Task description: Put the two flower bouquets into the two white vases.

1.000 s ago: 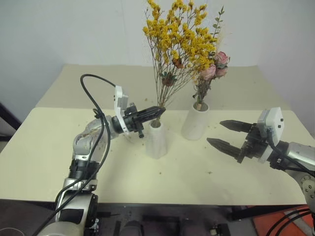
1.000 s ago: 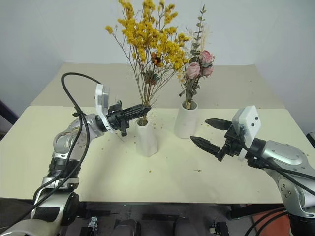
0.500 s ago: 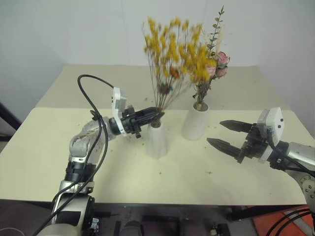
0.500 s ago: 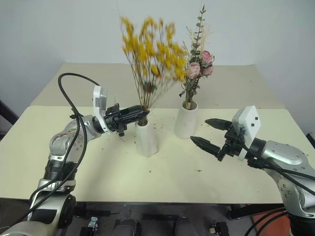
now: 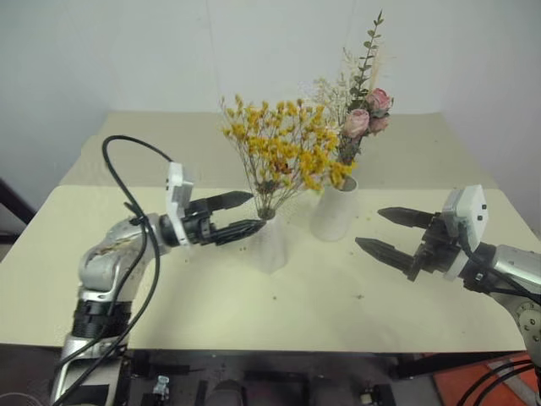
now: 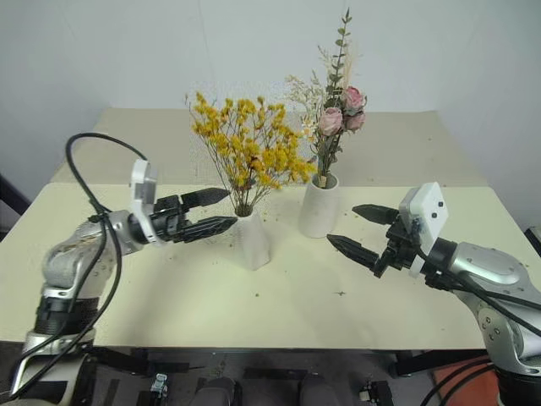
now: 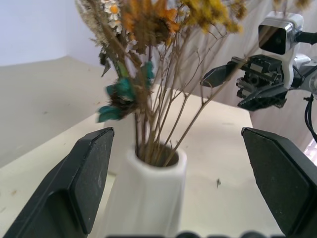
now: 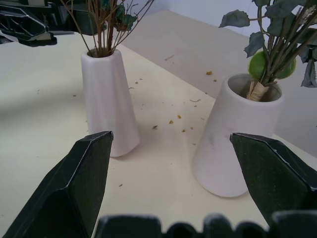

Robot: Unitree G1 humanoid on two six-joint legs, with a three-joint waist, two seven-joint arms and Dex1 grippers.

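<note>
The yellow bouquet [image 5: 283, 156] stands with its thin brown stems [image 7: 148, 129] down in the narrower white vase [image 5: 270, 242] at the table's middle. The pink rose bouquet [image 5: 365, 117] stands in the wider white vase [image 5: 335, 213] just right of it. My left gripper [image 5: 240, 215] is open, level, just left of the narrow vase's mouth, its fingers [image 7: 84, 183] apart from the stems. Right of the wide vase, my right gripper [image 5: 372, 228] is open and holds nothing.
Both vases stand on a cream table [image 5: 211, 304] strewn with small flower crumbs [image 8: 173, 119]. A second table surface [image 5: 152, 144] lies behind, against a white wall. A black cable [image 5: 127, 169] loops over my left arm.
My left gripper opened, let go of the yellow bouquet's stems and drew back to the left. The yellow bouquet dropped lower into the narrow vase. The right arm kept still.
</note>
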